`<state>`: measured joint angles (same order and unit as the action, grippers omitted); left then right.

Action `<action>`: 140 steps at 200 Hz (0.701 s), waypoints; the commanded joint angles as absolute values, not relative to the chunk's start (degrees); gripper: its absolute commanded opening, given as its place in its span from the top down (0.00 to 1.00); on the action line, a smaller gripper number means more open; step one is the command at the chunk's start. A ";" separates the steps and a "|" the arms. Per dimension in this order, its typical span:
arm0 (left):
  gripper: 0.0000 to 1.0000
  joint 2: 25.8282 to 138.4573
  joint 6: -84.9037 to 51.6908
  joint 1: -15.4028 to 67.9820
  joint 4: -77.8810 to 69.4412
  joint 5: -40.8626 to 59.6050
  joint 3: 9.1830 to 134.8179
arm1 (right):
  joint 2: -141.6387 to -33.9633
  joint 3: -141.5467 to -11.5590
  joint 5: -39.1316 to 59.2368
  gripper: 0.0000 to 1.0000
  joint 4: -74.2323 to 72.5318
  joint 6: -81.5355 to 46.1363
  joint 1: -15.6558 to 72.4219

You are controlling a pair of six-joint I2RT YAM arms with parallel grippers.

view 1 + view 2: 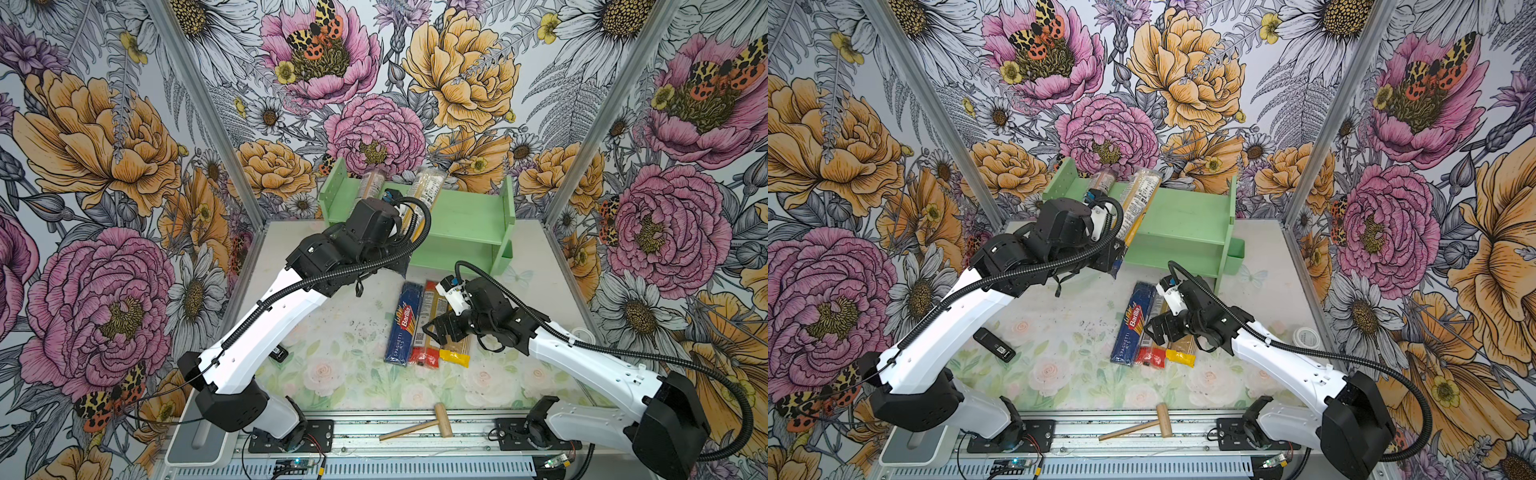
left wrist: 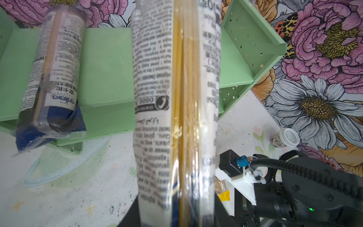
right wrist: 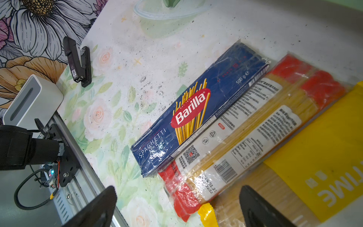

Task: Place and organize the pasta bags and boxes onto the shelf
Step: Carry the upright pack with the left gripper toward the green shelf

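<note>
The left gripper (image 2: 176, 220) is clamped on the near end of a clear spaghetti bag (image 1: 424, 189), which leans across the top tier of the mint-green shelf (image 1: 469, 216) at the far side of the bench (image 1: 332, 332). A blue-ended bag (image 1: 369, 185) lies on the shelf's left part. The right gripper (image 3: 177, 189), jaws apart, hovers over the red-ended bag (image 3: 255, 125), which lies between the Barilla box (image 3: 188, 118) and the yellow bag (image 3: 324, 153).
</note>
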<state>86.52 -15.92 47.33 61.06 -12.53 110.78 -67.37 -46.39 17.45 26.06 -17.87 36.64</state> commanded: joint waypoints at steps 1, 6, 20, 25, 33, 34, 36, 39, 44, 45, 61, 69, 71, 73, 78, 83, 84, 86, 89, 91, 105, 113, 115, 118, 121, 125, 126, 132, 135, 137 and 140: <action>1.00 86.75 -14.33 46.88 52.23 -14.36 115.36 | -65.53 -45.51 16.35 0.01 25.64 -16.82 36.23; 1.00 87.18 -14.25 46.90 52.21 -14.46 115.71 | -65.41 -45.38 16.28 0.00 25.60 -16.84 36.14; 1.00 88.33 -13.93 46.93 52.15 -14.67 117.02 | -65.09 -45.07 16.11 0.01 25.56 -16.79 36.09; 1.00 88.70 -13.75 46.91 52.20 -14.76 117.50 | -64.96 -44.96 16.08 0.00 25.55 -16.80 36.12; 1.00 89.32 -13.63 46.87 52.17 -14.90 118.31 | -64.73 -44.75 16.08 0.00 25.51 -16.80 35.96; 1.00 89.40 -13.63 46.81 52.19 -14.92 118.39 | -64.71 -44.74 16.08 0.00 25.54 -16.84 35.95; 1.00 89.56 -13.58 46.84 52.20 -14.98 118.59 | -64.63 -44.67 16.08 0.00 25.57 -16.80 35.88; 1.00 89.77 -13.54 46.80 52.15 -15.09 118.79 | -64.60 -44.65 16.06 0.01 25.51 -16.80 35.92; 1.00 90.13 -13.33 46.84 52.09 -15.43 119.23 | -64.39 -44.54 16.02 0.00 25.53 -16.80 35.85; 1.00 90.15 -13.26 46.80 52.02 -15.45 119.29 | -64.36 -44.51 16.01 0.01 25.51 -16.84 35.81; 1.00 91.33 -12.66 46.51 51.34 -16.16 120.15 | -63.99 -44.23 16.05 0.01 25.56 -16.79 35.69; 1.00 91.96 -12.57 46.13 51.27 -16.28 120.79 | -63.83 -44.22 16.02 0.01 25.62 -16.79 35.69; 1.00 92.14 -12.57 46.07 51.20 -16.27 120.90 | -63.73 -44.19 16.00 0.00 25.65 -16.85 35.62; 1.00 92.25 -12.52 45.99 51.19 -16.26 121.06 | -63.70 -44.14 16.00 0.00 25.60 -16.87 35.62; 1.00 92.72 -12.46 45.74 51.19 -16.20 121.41 | -63.59 -44.05 15.99 0.00 25.58 -16.92 35.64; 1.00 93.10 -12.47 45.54 51.18 -16.11 121.82 | -63.48 -43.99 16.00 0.00 25.53 -16.99 35.60; 1.00 93.13 -12.47 45.49 51.18 -16.05 121.90 | -63.51 -43.97 16.00 0.00 25.51 -16.98 35.60; 1.00 93.33 -12.48 45.41 51.14 -16.01 122.04 | -63.47 -43.89 16.00 0.00 25.49 -16.99 35.62; 1.00 93.54 -12.54 45.25 51.13 -16.00 122.20 | -63.46 -43.89 15.91 0.01 25.53 -16.97 35.60; 1.00 93.72 -12.56 45.15 51.12 -15.93 122.37 | -63.38 -43.82 15.91 0.01 25.49 -17.04 35.60; 1.00 94.54 -12.69 44.62 51.14 -15.55 123.27 | -63.19 -43.64 15.74 0.00 25.49 -16.91 35.51; 1.00 94.93 -12.67 44.37 51.15 -15.40 123.65 | -63.26 -43.51 15.73 0.01 25.49 -16.89 35.49; 1.00 94.99 -12.66 44.29 51.13 -15.41 123.79 | -63.25 -43.55 15.73 0.01 25.49 -16.88 35.50; 1.00 95.13 -12.71 44.23 51.11 -15.35 123.90 | -63.28 -43.51 15.73 0.01 25.57 -16.88 35.49; 1.00 95.22 -12.67 44.13 51.11 -15.23 124.03 | -63.28 -43.51 15.73 0.01 25.51 -16.82 35.46; 1.00 95.40 -12.70 44.05 51.06 -15.16 124.23 | -63.32 -43.48 15.73 0.00 25.50 -16.79 35.36; 1.00 95.47 -12.68 44.04 51.02 -15.14 124.30 | -63.34 -43.49 15.73 0.00 25.49 -16.79 35.39; 1.00 95.69 -12.66 43.79 51.08 -15.17 124.52 | -63.37 -43.43 15.81 0.01 25.50 -16.80 35.42; 1.00 95.81 -12.70 43.76 51.08 -15.15 124.66 | -63.45 -43.50 15.80 0.01 25.49 -16.85 35.42; 1.00 95.85 -12.67 43.64 51.09 -15.12 124.75 | -63.45 -43.48 15.81 0.00 25.49 -16.85 35.31; 1.00 96.03 -12.68 43.57 51.09 -15.06 124.91 | -63.52 -43.50 15.82 0.00 25.49 -16.82 35.33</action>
<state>96.68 -13.45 44.42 60.23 -13.13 120.68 -64.34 -43.83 16.58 26.11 -17.87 35.75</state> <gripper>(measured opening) 0.348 0.995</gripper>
